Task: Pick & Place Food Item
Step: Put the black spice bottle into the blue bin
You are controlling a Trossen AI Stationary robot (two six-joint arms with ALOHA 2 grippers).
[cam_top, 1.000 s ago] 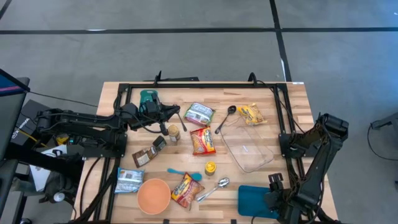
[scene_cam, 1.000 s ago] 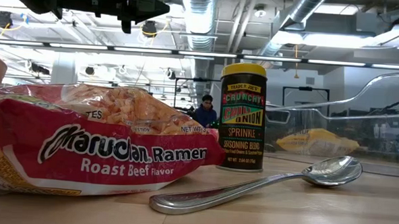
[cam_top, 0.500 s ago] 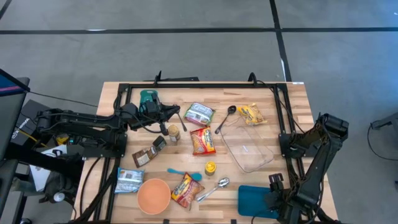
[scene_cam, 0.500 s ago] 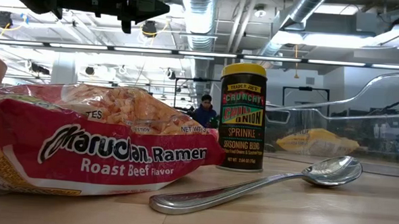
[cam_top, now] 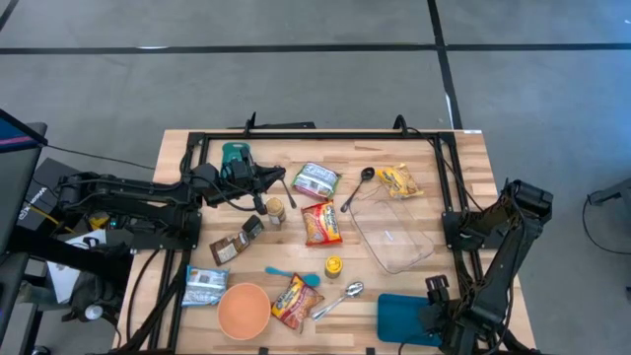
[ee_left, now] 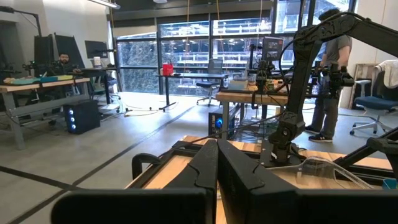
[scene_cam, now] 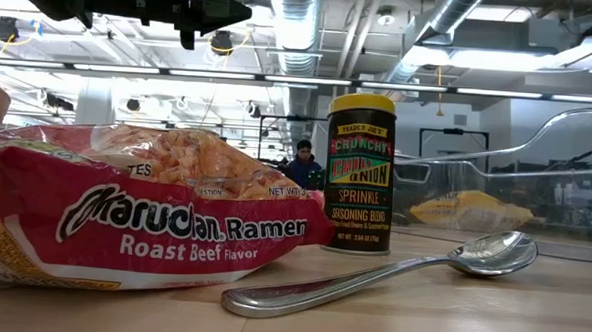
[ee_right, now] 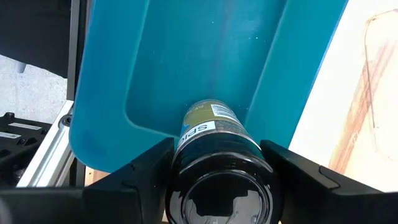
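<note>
My right gripper [ee_right: 217,168] hangs over the blue tray [ee_right: 205,56] at the table's near right corner, pointing down, with a dark-lidded spice jar [ee_right: 214,134] between its fingers. In the high view the arm [cam_top: 483,276] covers the jar, and only the tray [cam_top: 399,318] shows. Whether the jar's base rests on the tray I cannot tell. My left gripper [ee_left: 217,152] is shut on nothing and held level above the table's far left part [cam_top: 283,180]. My right gripper has the spice jar's upper part, just below the black lid [ee_right: 219,186], between its two fingers [ee_right: 149,165], one on each side. The fingers come from above, pointing down along the jar. The jar is upright, lid toward the wrist, bottom over the blue tray.
A clear container [cam_top: 394,237] lies right of centre. Ramen packs [cam_top: 321,224] [cam_top: 293,301], a yellow-lidded seasoning jar [cam_top: 334,266], a metal spoon [cam_top: 340,296], an orange bowl [cam_top: 244,308] and other packets lie across the middle and near left. A black frame [cam_top: 315,136] borders the table.
</note>
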